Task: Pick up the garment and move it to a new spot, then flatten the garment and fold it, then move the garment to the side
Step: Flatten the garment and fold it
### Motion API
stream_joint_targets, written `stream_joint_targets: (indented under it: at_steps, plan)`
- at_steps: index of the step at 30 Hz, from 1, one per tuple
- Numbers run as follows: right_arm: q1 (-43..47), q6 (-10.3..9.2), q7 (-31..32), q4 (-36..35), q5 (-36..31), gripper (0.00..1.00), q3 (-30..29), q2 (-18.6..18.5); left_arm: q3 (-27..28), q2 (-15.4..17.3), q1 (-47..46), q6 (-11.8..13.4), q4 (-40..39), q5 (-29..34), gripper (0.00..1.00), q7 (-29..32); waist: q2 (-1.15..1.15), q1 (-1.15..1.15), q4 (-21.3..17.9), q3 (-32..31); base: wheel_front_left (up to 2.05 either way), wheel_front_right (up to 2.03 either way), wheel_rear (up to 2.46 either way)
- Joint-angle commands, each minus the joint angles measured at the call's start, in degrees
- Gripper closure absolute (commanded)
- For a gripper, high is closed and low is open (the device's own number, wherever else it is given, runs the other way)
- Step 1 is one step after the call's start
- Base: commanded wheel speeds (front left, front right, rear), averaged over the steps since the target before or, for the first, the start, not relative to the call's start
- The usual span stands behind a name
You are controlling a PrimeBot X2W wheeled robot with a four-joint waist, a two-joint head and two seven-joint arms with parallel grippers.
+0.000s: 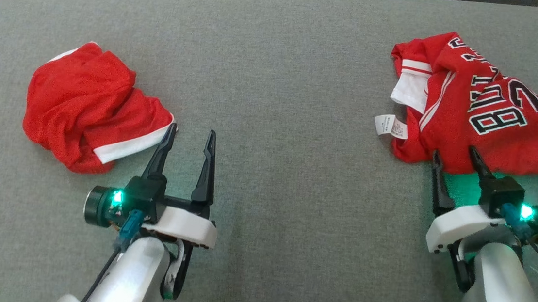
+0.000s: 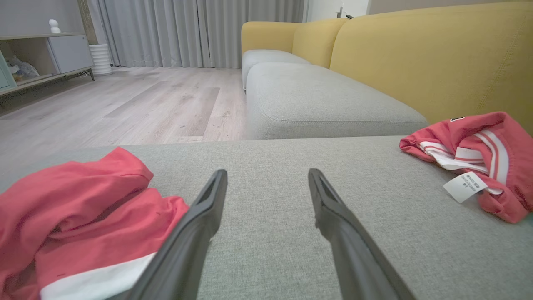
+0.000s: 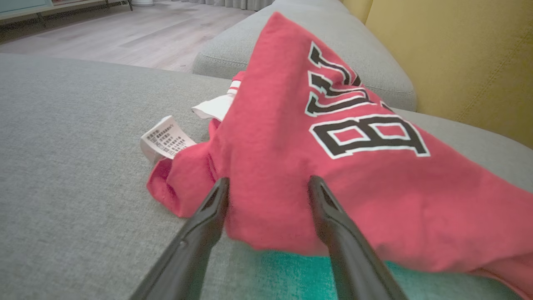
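Two red garments lie on the grey cushion (image 1: 281,123). A crumpled jersey (image 1: 490,126) with black-and-white lettering and a white label sits at the right; in the right wrist view the jersey (image 3: 333,166) rises just ahead. My right gripper (image 1: 454,151) is open, its fingers straddling the jersey's near edge, which in the right wrist view lies between the fingers of the right gripper (image 3: 268,179). A bunched red piece with white trim (image 1: 83,100) lies at the left. My left gripper (image 1: 192,129) is open and empty just right of it, with the left gripper (image 2: 267,171) over bare cushion.
Beyond the cushion's far edge lies wooden floor (image 2: 125,100), with a low cabinet (image 2: 41,54) and grey curtains behind. A second grey seat (image 2: 316,100) and the yellow sofa back (image 2: 416,54) stand at the right. Bare cushion stretches between the two garments.
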Motion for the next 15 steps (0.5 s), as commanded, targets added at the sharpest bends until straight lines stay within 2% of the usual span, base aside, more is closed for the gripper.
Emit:
stream_joint_targets:
  at_steps: [1, 6, 15]
  plan:
    - [-1.8, -0.04, -0.8, -1.2, 0.1, 1.0, 1.1, -0.2, 1.5, 0.1, -2.1, 0.4, -1.4, -0.2, 0.0, -0.5, 0.0, -0.01, 0.0, -0.1, 0.0, 0.0, 0.0]
    - [-2.6, -0.04, -1.8, -3.2, 3.1, 1.0, 2.9, -0.2, 2.1, 0.1, -1.8, 0.4, -0.8, 0.0, 0.0, -0.5, 0.0, -0.01, -1.1, -2.0, 0.0, 0.0, 0.0]
    - [0.0, -0.04, -1.8, -15.0, 12.1, 1.0, 13.7, -0.2, 2.7, 0.1, 0.1, 0.0, -0.3, -0.1, 0.0, -0.5, 0.0, -0.01, -2.1, -6.8, 0.0, 0.0, 0.0]
